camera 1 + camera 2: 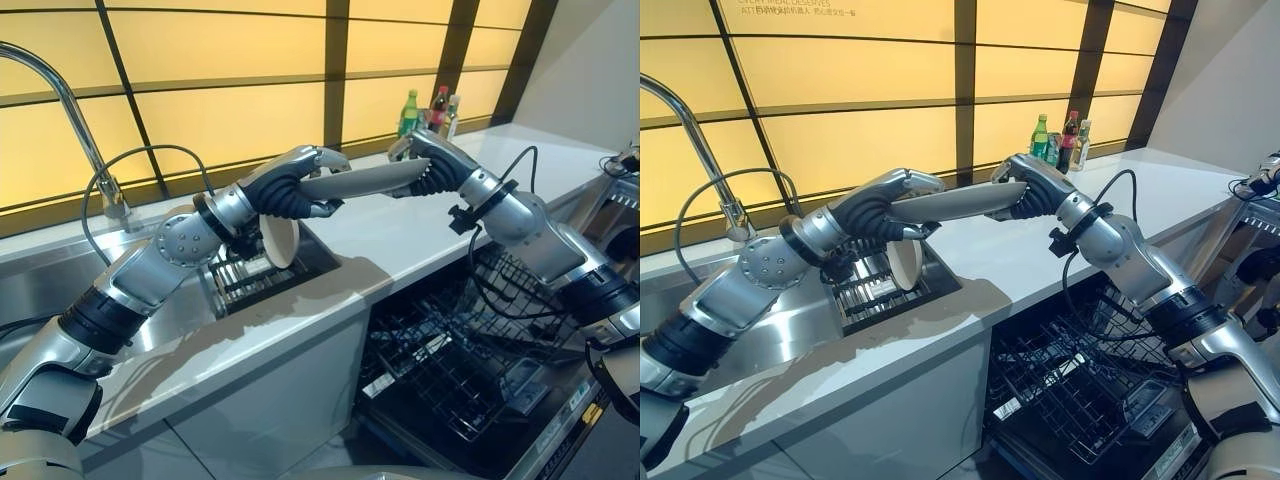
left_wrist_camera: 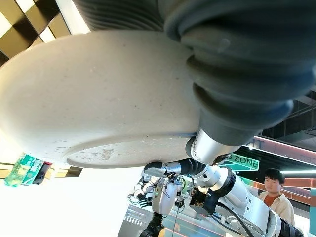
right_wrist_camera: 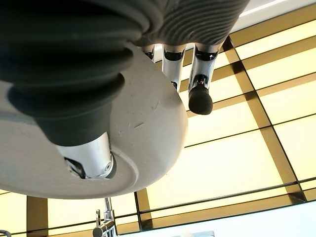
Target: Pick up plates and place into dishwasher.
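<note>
A: Hands?
B: left hand (image 1: 290, 185) and right hand (image 1: 428, 165) both clamp one plate (image 1: 362, 182) above the bench (image 1: 420, 230). Fingers (image 1: 325, 157) curled over its rim, thumbs underneath, one hand at each end.
A: Orientation?
B: Near flat, long axis running from one hand to the other.
A: Count?
B: Two plates. The second plate (image 1: 279, 240) stands on edge in the sink rack (image 1: 235, 280), below the left fingers. Three bottles (image 1: 428, 112) beyond the right fingers. Dishwasher rack (image 1: 450, 370) open, below the right arm.
</note>
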Tool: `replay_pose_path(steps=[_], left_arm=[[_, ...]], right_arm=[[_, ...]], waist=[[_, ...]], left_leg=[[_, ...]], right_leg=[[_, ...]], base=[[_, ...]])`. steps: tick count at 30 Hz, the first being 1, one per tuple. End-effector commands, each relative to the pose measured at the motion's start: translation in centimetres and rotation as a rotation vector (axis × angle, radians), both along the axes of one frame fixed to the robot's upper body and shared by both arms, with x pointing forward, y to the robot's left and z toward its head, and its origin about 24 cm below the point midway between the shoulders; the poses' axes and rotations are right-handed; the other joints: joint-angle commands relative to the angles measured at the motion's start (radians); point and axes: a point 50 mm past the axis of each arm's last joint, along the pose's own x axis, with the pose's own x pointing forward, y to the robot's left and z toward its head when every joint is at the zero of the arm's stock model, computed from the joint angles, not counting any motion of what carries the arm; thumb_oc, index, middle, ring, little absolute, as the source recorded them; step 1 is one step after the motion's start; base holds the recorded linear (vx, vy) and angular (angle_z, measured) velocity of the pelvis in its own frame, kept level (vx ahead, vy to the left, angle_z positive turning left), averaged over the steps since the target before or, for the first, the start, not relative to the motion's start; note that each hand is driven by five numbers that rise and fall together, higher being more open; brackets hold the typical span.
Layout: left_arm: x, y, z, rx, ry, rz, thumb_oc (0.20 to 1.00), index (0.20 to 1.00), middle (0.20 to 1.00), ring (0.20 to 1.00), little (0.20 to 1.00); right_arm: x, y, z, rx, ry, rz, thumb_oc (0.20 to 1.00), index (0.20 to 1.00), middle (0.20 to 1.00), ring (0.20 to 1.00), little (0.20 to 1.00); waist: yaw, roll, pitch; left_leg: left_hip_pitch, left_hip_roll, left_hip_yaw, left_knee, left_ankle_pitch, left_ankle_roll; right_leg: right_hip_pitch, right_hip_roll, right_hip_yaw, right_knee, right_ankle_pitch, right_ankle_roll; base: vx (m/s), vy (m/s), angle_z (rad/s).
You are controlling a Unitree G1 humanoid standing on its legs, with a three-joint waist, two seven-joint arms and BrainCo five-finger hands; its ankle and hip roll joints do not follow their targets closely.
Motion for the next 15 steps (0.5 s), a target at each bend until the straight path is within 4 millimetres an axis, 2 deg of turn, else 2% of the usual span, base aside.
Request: replay_pose_path(steps=[1, 2, 4, 9, 15], left_arm=[[-0.1, -0.7, 4.1, -0.104, -0.148, -0.032, 0.200, 0.200, 0.200, 0.200, 0.200], [0.1, -0.5, 3.9, -0.102, -0.141, -0.017, 0.228, 0.228, 0.228, 0.228, 0.228], [0.3, 0.0, 3.6, -0.085, -0.138, 0.021, 1.000, 1.000, 1.000, 1.000, 1.000], [0.8, 2.5, 3.5, -0.036, -0.210, 0.171, 1.000, 1.000, 1.000, 1.000, 1.000], [1.6, 7.9, 4.3, 0.028, -0.403, 0.465, 1.000, 1.000, 1.000, 1.000, 1.000]], right_arm=[[0.7, -1.2, 3.8, 0.129, -0.060, -0.044, 0.200, 0.200, 0.200, 0.200, 0.200], [0.6, -1.4, 3.8, 0.149, -0.054, -0.037, 0.200, 0.200, 0.200, 0.200, 0.200], [0.4, -1.8, 3.5, 0.192, -0.040, -0.026, 0.200, 0.200, 0.200, 0.200, 0.200], [-0.6, -3.2, 2.7, 0.200, -0.026, -0.038, 0.200, 0.200, 0.200, 0.200, 0.200], [-1.9, -6.0, 1.3, 0.151, 0.054, -0.089, 0.200, 0.200, 0.200, 0.200, 0.200]], waist=[[0.043, -0.017, 0.033], [0.041, -0.016, 0.033], [0.039, -0.016, 0.033], [0.027, -0.014, 0.035], [-0.002, -0.012, 0.035]], left_leg=[[0.063, -0.053, -0.002, 0.009, -0.179, 0.010], [0.064, -0.053, -0.002, 0.009, -0.179, 0.011], [0.065, -0.052, 0.001, 0.009, -0.179, 0.011], [0.066, -0.049, 0.013, 0.009, -0.179, 0.011], [0.068, -0.045, 0.036, 0.009, -0.180, 0.010]], right_leg=[[0.009, -0.033, 0.031, 0.008, -0.078, 0.083], [0.009, -0.033, 0.033, 0.008, -0.078, 0.083], [0.009, -0.032, 0.035, 0.008, -0.078, 0.083], [0.005, -0.032, 0.045, 0.008, -0.075, 0.087], [-0.001, -0.029, 0.064, 0.008, -0.072, 0.089]], base=[[0.00, 0.000, 0.00], [0.00, 0.000, 0.00], [0.00, 0.000, 0.00], [0.00, 0.000, 0.00], [0.01, 0.004, -0.06]])
